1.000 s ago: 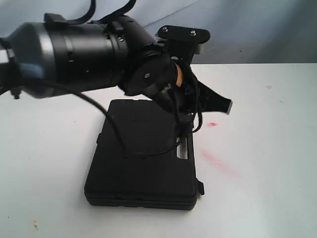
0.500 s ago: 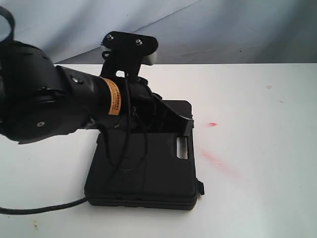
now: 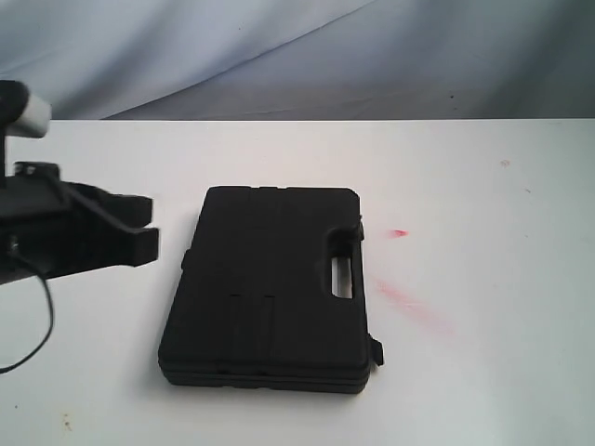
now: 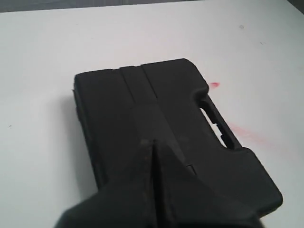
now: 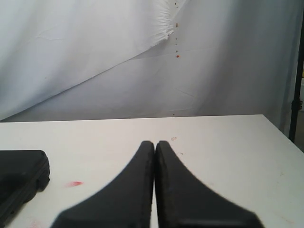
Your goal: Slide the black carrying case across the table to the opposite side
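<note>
At the left edge of the exterior view a black arm (image 3: 46,242) reaches in level over the white surface (image 3: 483,372). Its left fingers (image 3: 139,243) point toward the middle of the frame. The left wrist view shows these left fingers (image 4: 140,166) pressed together along a thin seam, clenched on nothing. A strip of bare surface shows between their tips and the case, so they are near it but apart.

The case (image 3: 270,288) lies flat at the centre of the frame, lid up, with its long side running from the far edge toward the camera. Its handle slot (image 3: 342,277) sits along its right side. The case (image 4: 104,109) also fills much of the left wrist view.

Right of the case, a small red smudge (image 3: 398,232) and a fainter red streak (image 3: 409,302) mark the surface.

The right fingers (image 5: 142,190) appear only in the right wrist view, clenched tip to tip and empty, over bare surface, with a corner of the case (image 5: 19,175) well apart from them.
</note>
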`<state>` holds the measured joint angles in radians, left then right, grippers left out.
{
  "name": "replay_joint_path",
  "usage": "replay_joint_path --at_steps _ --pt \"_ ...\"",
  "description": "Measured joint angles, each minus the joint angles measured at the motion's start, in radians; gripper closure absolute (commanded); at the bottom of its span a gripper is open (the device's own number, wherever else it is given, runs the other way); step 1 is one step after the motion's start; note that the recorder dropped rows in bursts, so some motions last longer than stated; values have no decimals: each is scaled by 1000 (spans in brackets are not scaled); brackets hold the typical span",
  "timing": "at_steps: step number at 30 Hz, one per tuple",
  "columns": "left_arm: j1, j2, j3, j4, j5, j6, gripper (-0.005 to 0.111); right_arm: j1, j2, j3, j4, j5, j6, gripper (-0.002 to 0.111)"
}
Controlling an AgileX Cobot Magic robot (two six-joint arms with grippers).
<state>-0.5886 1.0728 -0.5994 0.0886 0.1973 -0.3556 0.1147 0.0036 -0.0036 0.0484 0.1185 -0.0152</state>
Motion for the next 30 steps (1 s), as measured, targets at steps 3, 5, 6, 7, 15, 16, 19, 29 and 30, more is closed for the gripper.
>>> replay_joint_path --at_steps 3,5,6,7,15,16,19,29,30 --pt "58 -94 75 -26 -18 22 107 0 0 0 0 0 0 108" --pt "97 -162 119 -51 -22 67 107 0 0 0 0 0 0 108" --pt "118 -195 142 -64 -27 95 107 0 0 0 0 0 0 108" --pt "140 -228 165 -74 -29 123 107 0 0 0 0 0 0 108" --pt "281 -451 312 -145 -34 247 107 0 0 0 0 0 0 108" --pt "297 -477 329 -157 -36 252 107 0 0 0 0 0 0 108" --pt "339 -553 381 -183 -50 266 107 0 0 0 0 0 0 108" --pt "447 -781 535 -247 -113 302 107 0 0 0 0 0 0 108" --pt "455 -803 546 -249 -118 307 107 0 0 0 0 0 0 108"
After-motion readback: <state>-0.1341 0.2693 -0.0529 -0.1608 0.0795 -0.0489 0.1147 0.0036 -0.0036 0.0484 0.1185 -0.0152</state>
